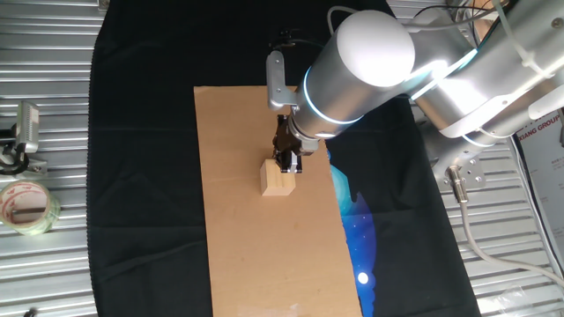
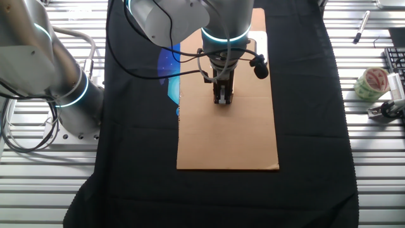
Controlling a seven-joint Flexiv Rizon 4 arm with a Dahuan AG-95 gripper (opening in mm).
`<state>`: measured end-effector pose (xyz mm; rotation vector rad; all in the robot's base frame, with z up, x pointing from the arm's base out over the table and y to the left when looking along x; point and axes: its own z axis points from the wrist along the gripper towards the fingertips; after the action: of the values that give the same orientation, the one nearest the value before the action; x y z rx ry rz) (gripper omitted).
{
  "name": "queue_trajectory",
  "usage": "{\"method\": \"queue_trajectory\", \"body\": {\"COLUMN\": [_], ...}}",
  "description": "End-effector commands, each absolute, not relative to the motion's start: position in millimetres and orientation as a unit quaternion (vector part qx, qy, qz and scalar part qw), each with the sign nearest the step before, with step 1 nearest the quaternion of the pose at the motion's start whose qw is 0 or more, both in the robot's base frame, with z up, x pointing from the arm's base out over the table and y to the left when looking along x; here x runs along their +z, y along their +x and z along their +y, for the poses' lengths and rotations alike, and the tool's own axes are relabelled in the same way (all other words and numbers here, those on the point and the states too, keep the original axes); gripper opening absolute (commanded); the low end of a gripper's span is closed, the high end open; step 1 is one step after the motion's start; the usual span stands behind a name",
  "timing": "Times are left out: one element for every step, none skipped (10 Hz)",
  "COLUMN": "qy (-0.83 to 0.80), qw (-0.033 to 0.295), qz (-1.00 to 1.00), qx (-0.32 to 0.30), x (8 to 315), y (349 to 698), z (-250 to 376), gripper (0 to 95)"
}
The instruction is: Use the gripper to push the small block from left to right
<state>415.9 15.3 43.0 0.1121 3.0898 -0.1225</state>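
1. Here, a long brown cardboard sheet point(image 1: 264, 229) lies lengthwise on a black cloth point(image 1: 141, 176) that covers a ribbed metal table point(image 1: 44, 88).
2. A large silver robot arm point(image 1: 370, 62) with a glowing blue-white ring reaches down over the sheet's middle.
3. At its tip, the small black gripper point(image 1: 287, 162) points straight down at the cardboard.
4. In one fixed view, the small block point(image 1: 276, 178), a light tan wooden cube, sits on the cardboard at about seven o'clock from the gripper tip, touching or just beside it.
5. The two fingers look close together, with nothing held between them; whether they are fully together cannot be told.
6. In the other fixed view, the gripper point(image 2: 223, 97) stands in front of the block, so the block is hidden there.
7. A blue patterned patch point(image 1: 357, 224) shows on the cloth at three o'clock from the sheet.
8. A roll of tape point(image 1: 26, 204) rests on the bare metal at nine o'clock, well apart from the cardboard.
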Motion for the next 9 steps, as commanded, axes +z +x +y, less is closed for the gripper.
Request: {"method": "queue_trajectory", "body": {"qy": [0.039,0.04,0.04,0.041,0.042,0.043,0.043,0.044,0.045], "qw": [0.025,0.025,0.025,0.025,0.025,0.025,0.025,0.025,0.025], "qz": [0.998,0.998,0.998,0.998,0.998,0.998,0.998,0.998,0.998], "qx": [-0.041,-0.042,-0.042,-0.042,-0.043,-0.043,-0.043,-0.043,-0.043], "x": [42.3,42.1,42.0,42.0,41.9,41.9,41.9,41.8,41.7], "y": [415.8,415.7,415.7,415.7,415.7,415.7,415.7,415.7,415.7], "z": [16.5,16.9,17.0,17.1,17.6,17.7,17.8,18.0,18.4], "gripper": [0.0,0.0,0.0,0.0,0.0,0.0,0.0,0.0,0.0]}}
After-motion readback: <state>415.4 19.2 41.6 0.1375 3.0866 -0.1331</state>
